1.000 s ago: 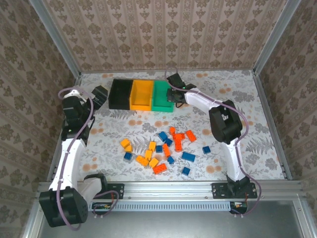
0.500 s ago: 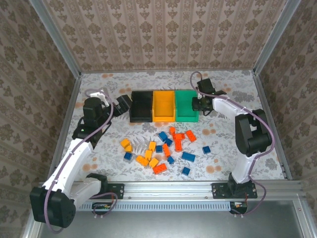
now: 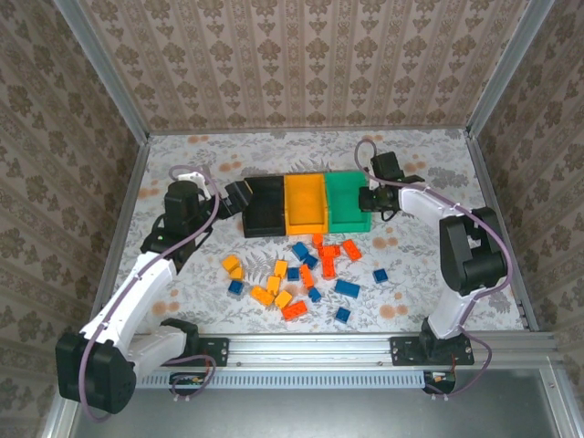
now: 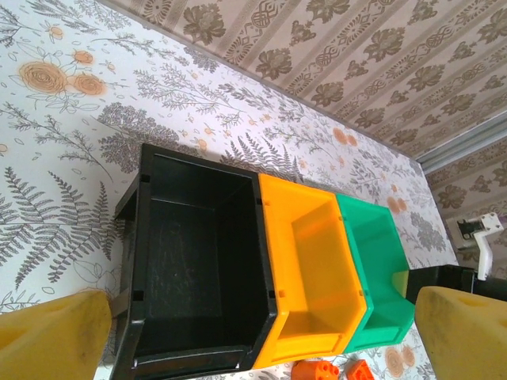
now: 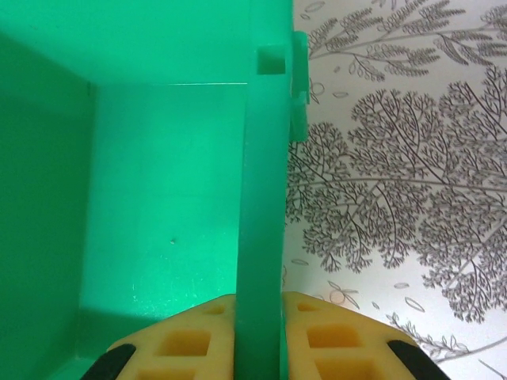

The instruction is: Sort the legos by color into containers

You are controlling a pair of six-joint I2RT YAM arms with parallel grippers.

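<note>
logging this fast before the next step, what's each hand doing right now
left hand: open, holding nothing
right hand: closed on a wall of the green bin

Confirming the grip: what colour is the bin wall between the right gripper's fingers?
Green, a side wall of the green bin, clearest in right wrist view.

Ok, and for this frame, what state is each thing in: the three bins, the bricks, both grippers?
black bin: upright, empty
yellow-orange bin: upright, empty
green bin: upright, empty, its right wall clamped
legos: all loose on the table in front of the bins, unsorted
left gripper: open, holding nothing, by the black bin
right gripper: shut on the green bin's wall
</note>
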